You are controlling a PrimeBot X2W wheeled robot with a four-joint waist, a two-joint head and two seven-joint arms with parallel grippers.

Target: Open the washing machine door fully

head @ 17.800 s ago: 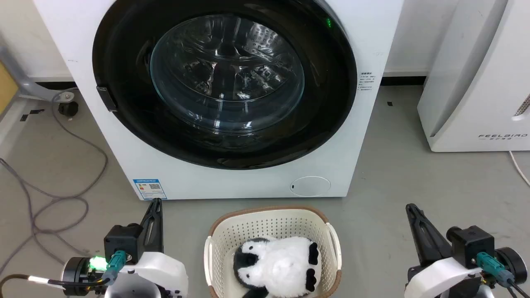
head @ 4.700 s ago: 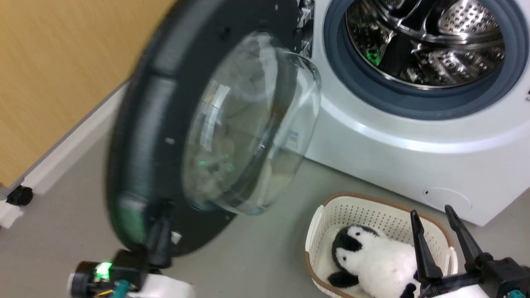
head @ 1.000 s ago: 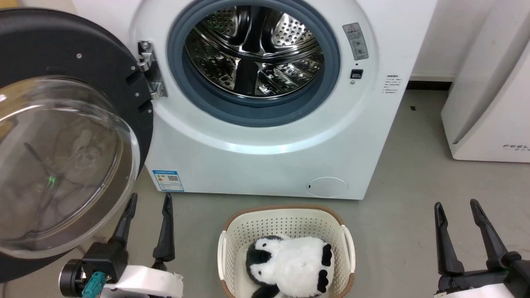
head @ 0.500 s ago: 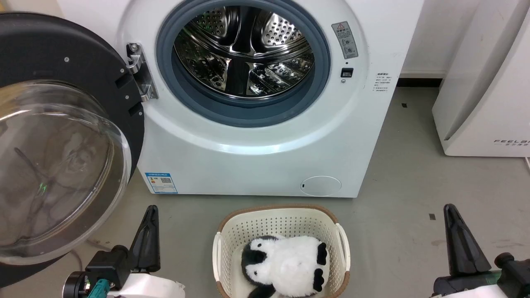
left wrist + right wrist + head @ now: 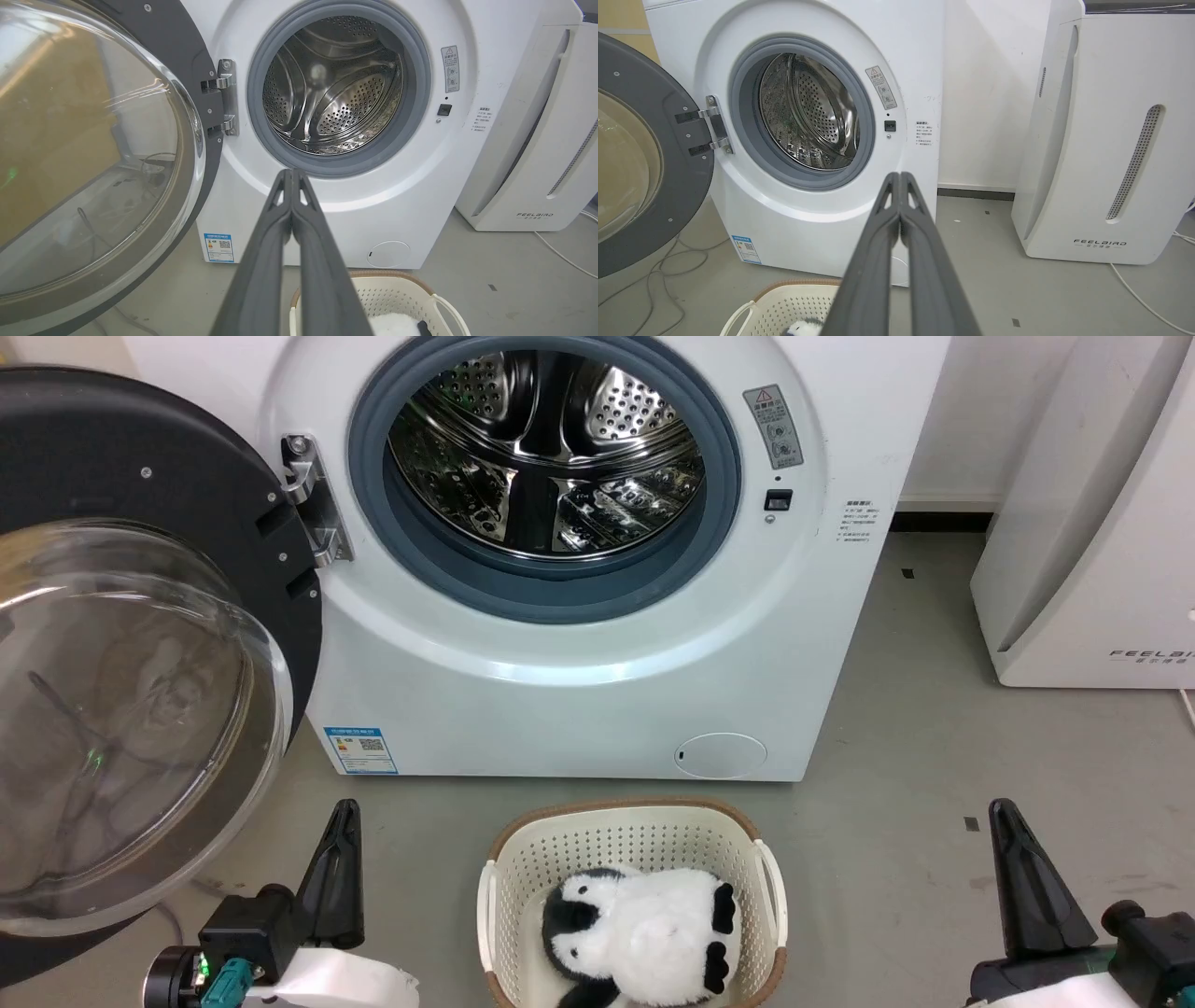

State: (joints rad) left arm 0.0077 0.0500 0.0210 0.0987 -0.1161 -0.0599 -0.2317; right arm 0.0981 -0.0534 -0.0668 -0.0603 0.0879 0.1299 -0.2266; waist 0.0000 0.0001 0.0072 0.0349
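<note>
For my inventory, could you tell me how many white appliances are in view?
2: the washing machine at centre, the FEELBIRD-marked appliance to its right; others may lie outside view.

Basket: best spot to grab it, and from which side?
Probably the right side handle of the basket, coming down from above with the right claw, which sits nearest and is shut, so open it first. The handle is a thin loop standing off the wall, leaving a gap for a finger; the plush penguin blocks the middle.
</note>
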